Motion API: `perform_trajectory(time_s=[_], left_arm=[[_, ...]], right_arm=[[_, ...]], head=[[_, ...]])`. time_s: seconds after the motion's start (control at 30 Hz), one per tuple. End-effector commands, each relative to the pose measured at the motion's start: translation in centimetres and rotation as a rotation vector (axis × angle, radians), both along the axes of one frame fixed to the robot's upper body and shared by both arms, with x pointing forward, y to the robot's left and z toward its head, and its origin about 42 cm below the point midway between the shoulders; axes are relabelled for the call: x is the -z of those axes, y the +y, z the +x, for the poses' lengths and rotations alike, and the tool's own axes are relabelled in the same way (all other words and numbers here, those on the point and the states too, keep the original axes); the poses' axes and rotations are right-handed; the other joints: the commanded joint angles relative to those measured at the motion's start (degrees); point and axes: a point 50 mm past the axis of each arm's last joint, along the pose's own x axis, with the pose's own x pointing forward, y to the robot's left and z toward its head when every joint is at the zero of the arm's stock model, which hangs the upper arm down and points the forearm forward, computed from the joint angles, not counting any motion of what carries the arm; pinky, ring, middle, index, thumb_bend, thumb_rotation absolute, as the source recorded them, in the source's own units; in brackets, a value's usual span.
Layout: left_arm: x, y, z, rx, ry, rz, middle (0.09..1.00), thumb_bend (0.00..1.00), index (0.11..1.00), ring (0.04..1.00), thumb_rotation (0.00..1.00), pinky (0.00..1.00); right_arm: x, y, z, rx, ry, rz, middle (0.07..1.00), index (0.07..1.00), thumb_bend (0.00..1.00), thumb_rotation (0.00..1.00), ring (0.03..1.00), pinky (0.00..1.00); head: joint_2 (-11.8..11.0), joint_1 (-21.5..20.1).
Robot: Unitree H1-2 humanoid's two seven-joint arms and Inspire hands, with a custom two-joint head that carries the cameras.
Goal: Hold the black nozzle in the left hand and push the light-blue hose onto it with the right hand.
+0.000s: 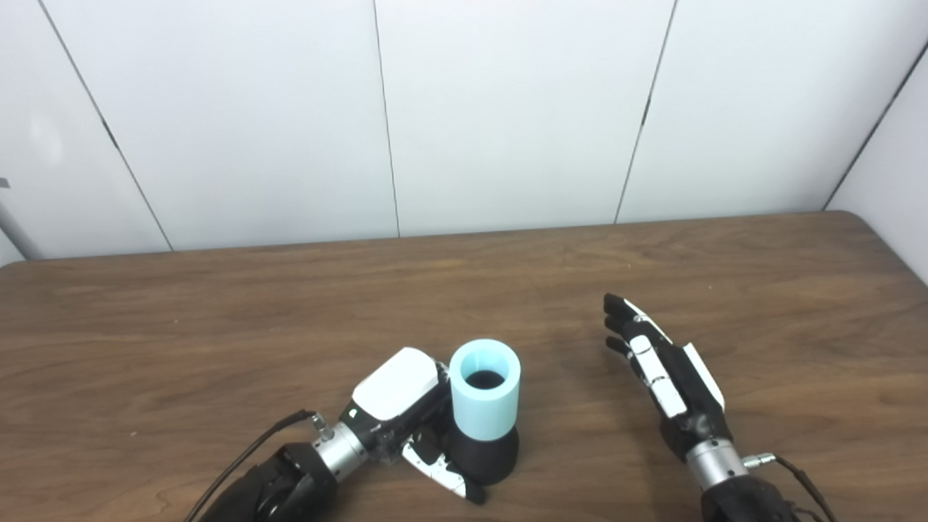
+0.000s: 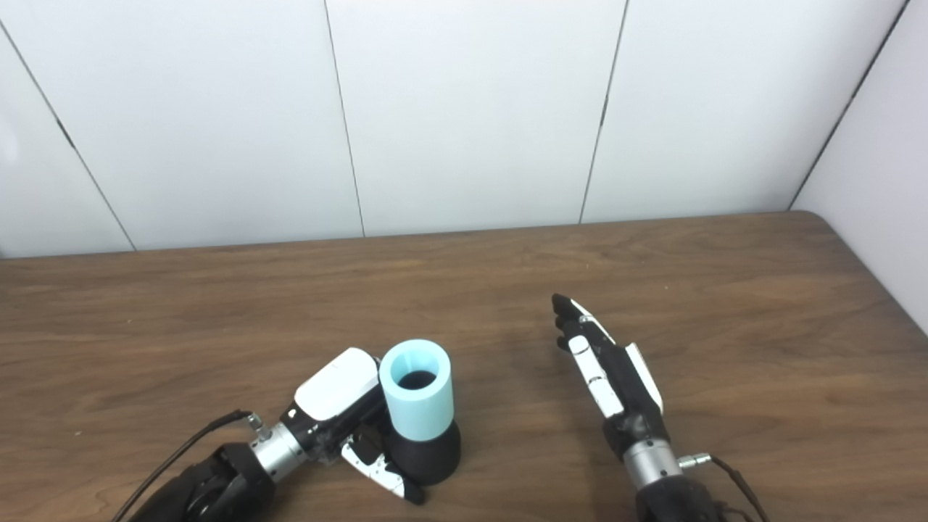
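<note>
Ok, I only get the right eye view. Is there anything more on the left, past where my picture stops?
Observer: Yes. The left eye view reaches further left. Far beyond the left hand that holds the black nozzle, a grey, shadowed wall corner shows at the picture's edge.
Operator: Is it on the table?
Observer: No, it shows behind the table. There the table's far edge starts to curve down, like a rounded corner. Your view cuts off before that.
</note>
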Motion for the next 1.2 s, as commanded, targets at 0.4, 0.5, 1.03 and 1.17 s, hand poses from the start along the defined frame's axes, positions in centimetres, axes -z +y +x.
perform_trajectory(time_s=[0.4,0.5,1.03,1.17], left_arm=[[3.0,2.4,-0.9,-0.063,0.076,0.267,0.711,1.00,0.691,0.690,0.14,0.57],[3.0,2.8,-0.8,-0.076,0.110,0.294,0.729,1.00,0.711,0.711,0.14,0.59],[2.4,6.4,-0.7,-0.131,0.178,0.421,0.771,1.00,0.750,0.753,0.15,0.65],[2.3,7.1,-0.8,-0.144,0.196,0.444,0.776,1.00,0.753,0.758,0.15,0.66]], right_arm=[[-1.6,-0.3,0.5,-0.016,-0.096,-0.016,0.921,0.881,0.11,0.84,0.924,0.89],[-1.6,-0.3,0.5,-0.009,-0.090,-0.015,0.923,0.880,0.11,0.83,0.931,0.90],[-1.7,-0.5,0.6,0.009,-0.102,0.032,0.913,0.879,0.11,0.83,0.916,0.90],[-1.9,-0.6,0.6,0.014,-0.126,0.019,0.912,0.871,0.11,0.82,0.905,0.88]], head=[[-0.2,0.1],[-0.1,0.4],[-0.2,1.8],[-0.1,1.7]])
